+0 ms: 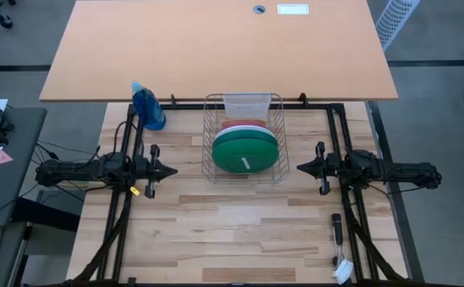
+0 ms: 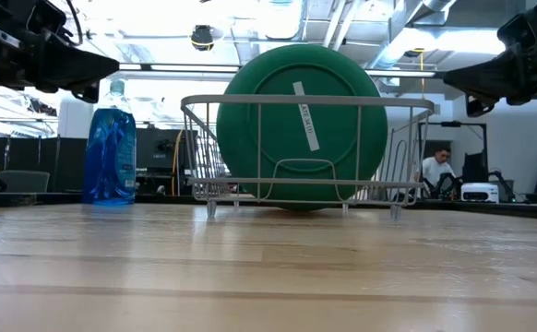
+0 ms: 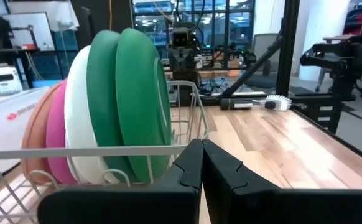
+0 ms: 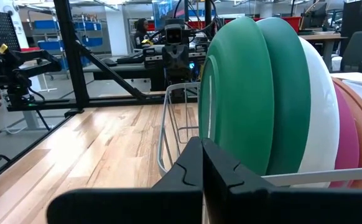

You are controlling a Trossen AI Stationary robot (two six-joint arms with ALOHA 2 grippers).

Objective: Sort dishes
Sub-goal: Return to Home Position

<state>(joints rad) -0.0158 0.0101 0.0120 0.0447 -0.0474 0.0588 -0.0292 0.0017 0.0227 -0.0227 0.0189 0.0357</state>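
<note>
1. Plates (image 1: 245, 150): standing upright in the wire rack (image 1: 206, 143), green ones at the near end.
2. Left gripper (image 1: 171, 170): clenched, empty, left of the rack, apart from it.
3. Right gripper (image 1: 301, 167): clenched, empty, right of the rack.

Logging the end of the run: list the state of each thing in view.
Green plates: two, upright in dish rack.
White plate: upright, racked.
Pink plate: upright, racked.
Orange plate: upright, racked.
Dish soap bottle: upright on table.
Left gripper: shut, empty.
Right gripper: shut, empty.
</note>
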